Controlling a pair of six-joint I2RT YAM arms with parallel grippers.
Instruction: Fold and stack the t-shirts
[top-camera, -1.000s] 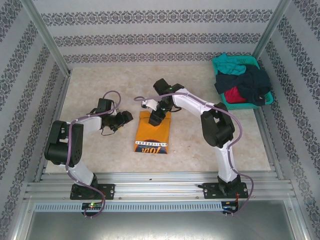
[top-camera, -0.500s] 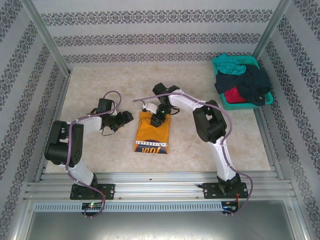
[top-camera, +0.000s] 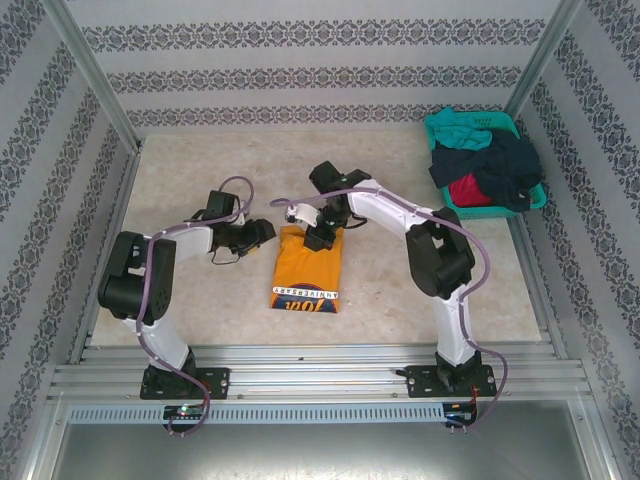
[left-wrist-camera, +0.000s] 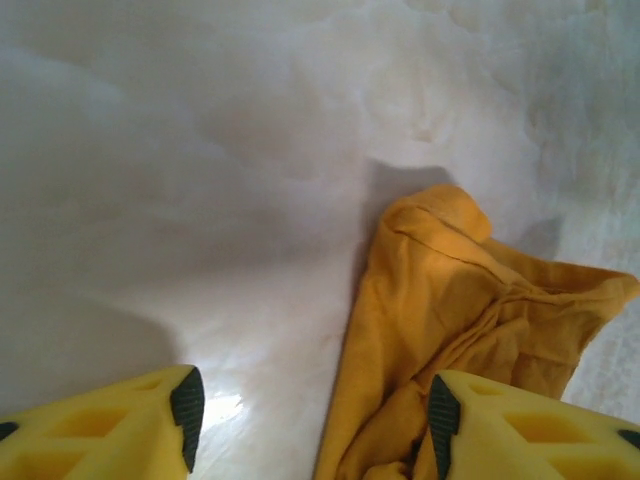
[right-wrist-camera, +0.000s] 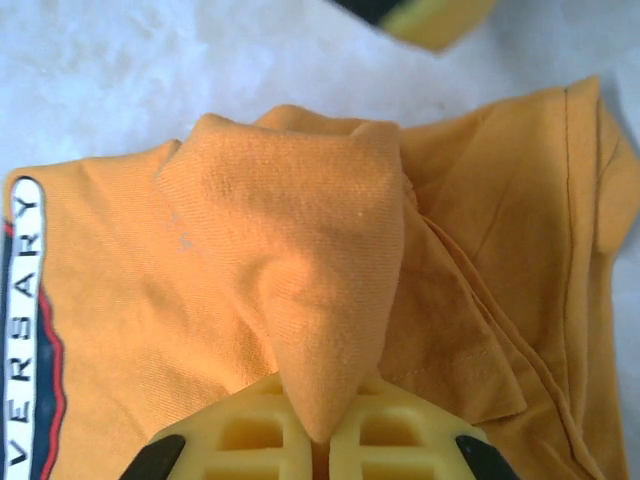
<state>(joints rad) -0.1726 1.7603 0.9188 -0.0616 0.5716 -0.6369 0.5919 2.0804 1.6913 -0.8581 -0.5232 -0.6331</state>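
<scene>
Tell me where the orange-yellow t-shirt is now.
In the top view the orange-yellow t-shirt lies near the middle of the table, the right gripper pinching its far edge, the left gripper open at its far-left corner.

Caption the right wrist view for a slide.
Right gripper pinches a raised peak of the orange-yellow t-shirt lying on the pale table.

- Robot arms: two were counted, left arm (top-camera: 150, 275) and right arm (top-camera: 435, 255).
- Grippers: two, left gripper (top-camera: 262, 230) and right gripper (top-camera: 320, 238).
- Orange-yellow t-shirt (top-camera: 306, 268): one.
- Teal basket (top-camera: 478, 211): one.
- Heaped garments in it: three colours showed, teal garment (top-camera: 458, 130), dark navy garment (top-camera: 505, 160), red garment (top-camera: 468, 188); the exact number could not be told.
- Table (top-camera: 200, 160): one.
</scene>
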